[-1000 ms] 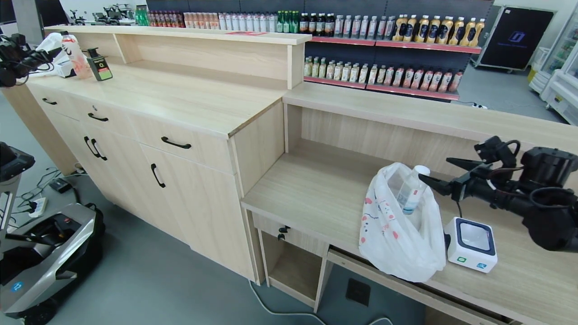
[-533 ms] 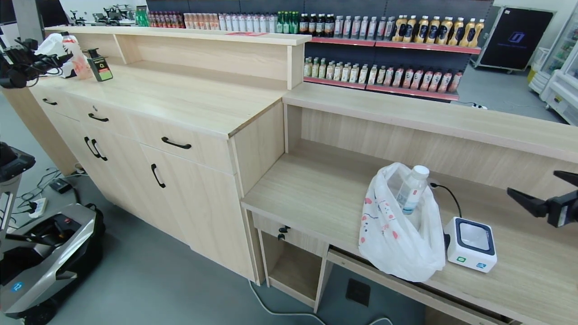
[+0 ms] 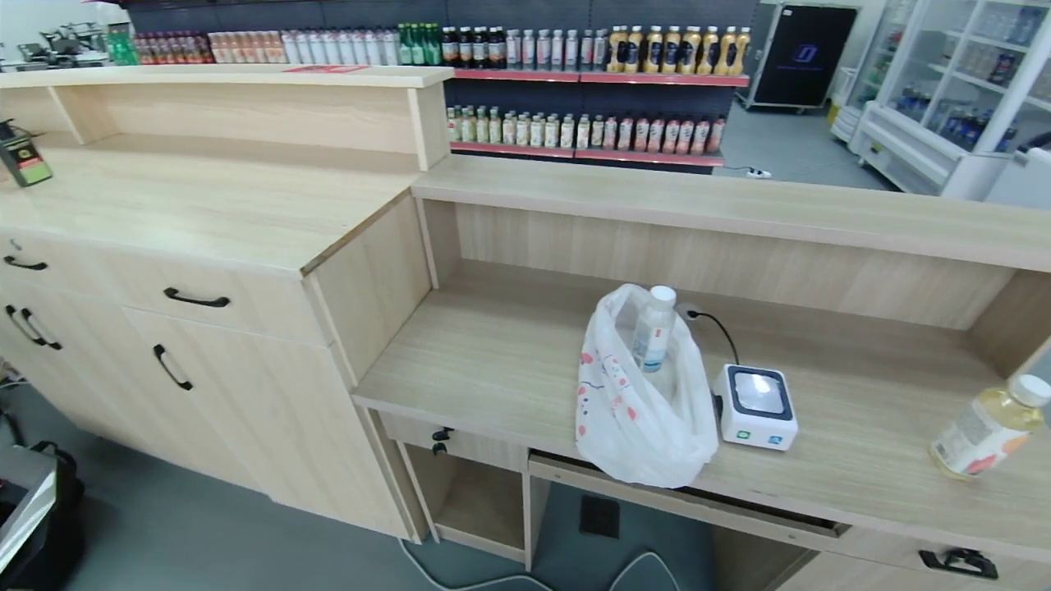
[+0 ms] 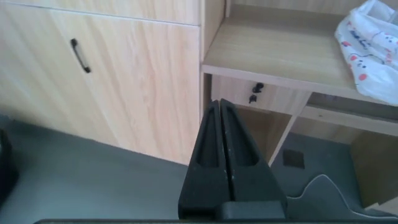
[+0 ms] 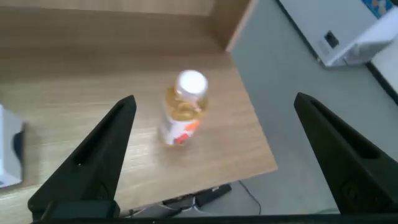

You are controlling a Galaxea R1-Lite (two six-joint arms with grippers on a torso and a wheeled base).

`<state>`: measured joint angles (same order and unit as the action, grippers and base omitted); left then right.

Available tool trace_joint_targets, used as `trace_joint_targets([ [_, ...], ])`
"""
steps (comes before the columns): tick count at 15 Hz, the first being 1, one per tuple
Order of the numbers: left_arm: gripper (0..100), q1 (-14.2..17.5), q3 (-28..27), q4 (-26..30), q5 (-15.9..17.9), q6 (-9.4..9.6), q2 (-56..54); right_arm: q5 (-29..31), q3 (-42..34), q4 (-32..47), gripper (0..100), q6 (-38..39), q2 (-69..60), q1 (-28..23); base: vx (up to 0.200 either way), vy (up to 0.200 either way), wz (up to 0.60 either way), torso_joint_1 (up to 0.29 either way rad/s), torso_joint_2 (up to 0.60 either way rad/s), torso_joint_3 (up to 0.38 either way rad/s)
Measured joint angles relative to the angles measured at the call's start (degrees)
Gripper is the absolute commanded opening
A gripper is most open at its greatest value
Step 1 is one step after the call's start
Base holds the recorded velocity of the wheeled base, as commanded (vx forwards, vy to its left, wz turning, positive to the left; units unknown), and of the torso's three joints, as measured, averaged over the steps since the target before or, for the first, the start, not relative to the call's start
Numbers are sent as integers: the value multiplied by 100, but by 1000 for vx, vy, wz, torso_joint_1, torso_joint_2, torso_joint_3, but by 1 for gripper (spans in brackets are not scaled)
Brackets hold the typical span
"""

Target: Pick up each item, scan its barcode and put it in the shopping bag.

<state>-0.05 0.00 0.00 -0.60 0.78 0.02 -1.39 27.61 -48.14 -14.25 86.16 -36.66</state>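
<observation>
1. Above counter height, out in front of the cabinets: left pincer (image 4: 222, 134), clenched.
2. Mid counter (image 3: 509, 361): shopping bag (image 3: 632, 419), white-capped bottle (image 3: 654, 332) standing inside.
3. Barcode scanner (image 3: 755, 404) just beside the bag, on its right.
4. Far right: yellow drink bottle (image 3: 989, 427) standing on the counter, well apart from the scanner.
5. Right pincer (image 5: 214, 98) released wide, short of that bottle.
</observation>
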Motion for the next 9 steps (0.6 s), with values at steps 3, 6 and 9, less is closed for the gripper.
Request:
trace_joint_targets([
  [3,0,5,0,0,2,-5,0,-600,188,82,100,328,499,-344,0,0,0,0,0,0],
  [6,0,5,0,0,2,-5,0,-1114,499,-290,100,277,1259,-501,0,0,0,0,0,0],
  [9,0,5,0,0,0,-2,0,-1738,984,-495,100,-124,2125,-516,0,0,0,0,0,0],
])
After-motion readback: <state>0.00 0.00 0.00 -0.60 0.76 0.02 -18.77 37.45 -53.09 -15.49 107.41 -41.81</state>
